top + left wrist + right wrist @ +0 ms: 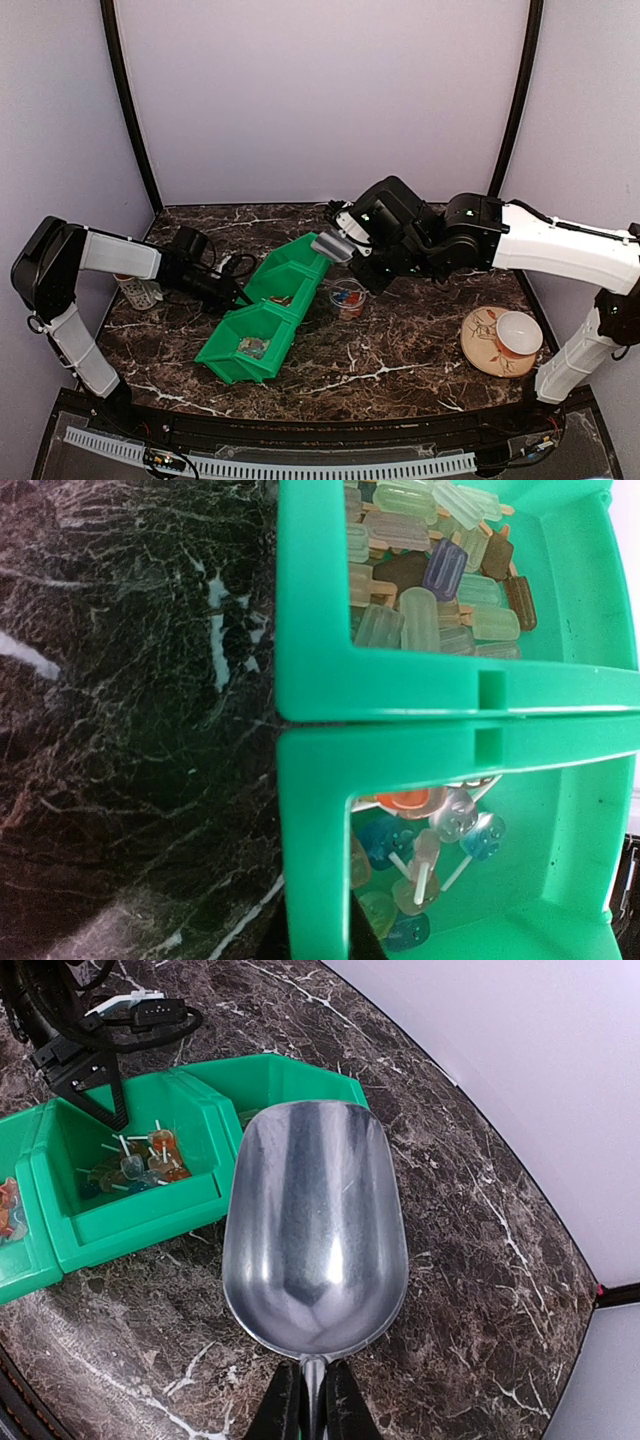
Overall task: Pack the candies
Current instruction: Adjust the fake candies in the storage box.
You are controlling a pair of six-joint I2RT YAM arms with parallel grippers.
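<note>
hovering over the marble table (400, 350), the metal scoop (315, 1230) is empty, its handle pinched between the pressed-together fingers of the right gripper (305, 1400). the candies (140, 1155) lie in the compartments of the green bins (130, 1215), with a few more in a small clear cup (347, 298) just beside them. the left gripper (232, 295) sits at the bins' wall, jaws nearly together, seemingly pinching it to steady the row. the step in hand looks like a later scoop. the next move calls for tipping the scoop's lip down into a compartment barely wider than the scoop, then pushing under the candies.
</note>
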